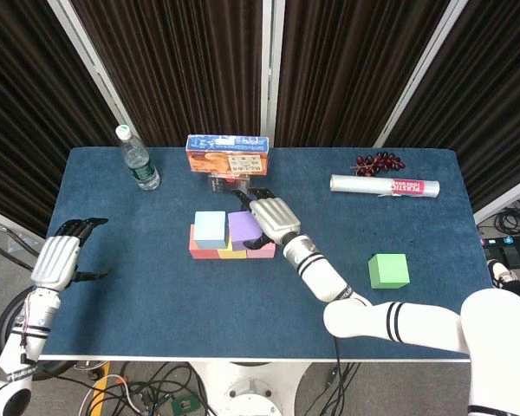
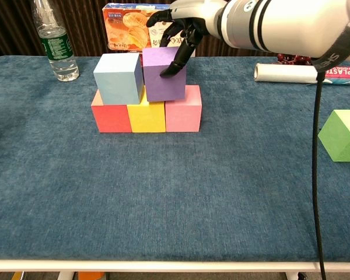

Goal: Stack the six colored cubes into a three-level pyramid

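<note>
Blue table (image 1: 156, 286) with its near half bare cloth and open room on both sides of the block stack. Bottom row, left to right: red cube (image 2: 111, 116), yellow cube (image 2: 147, 115), pink cube (image 2: 183, 109), touching side by side. Light blue cube (image 2: 118, 77) rests on the red and yellow cubes. Purple cube (image 2: 163, 74) sits just beside it, over the yellow–pink seam, slightly turned. Green cube (image 1: 388, 270) lies alone, well apart, toward the table's right edge.

Right hand (image 1: 274, 218) reaches in from the right, palm over the purple cube; dark fingers (image 2: 178, 58) curl around its far side and front face, holding it. Left hand (image 1: 59, 258) hangs off the table's left edge, fingers apart, holding nothing.

Along the far edge: water bottle (image 1: 137, 158), snack box (image 1: 227, 154), wrap roll (image 1: 383, 185), grapes (image 1: 378, 162).
</note>
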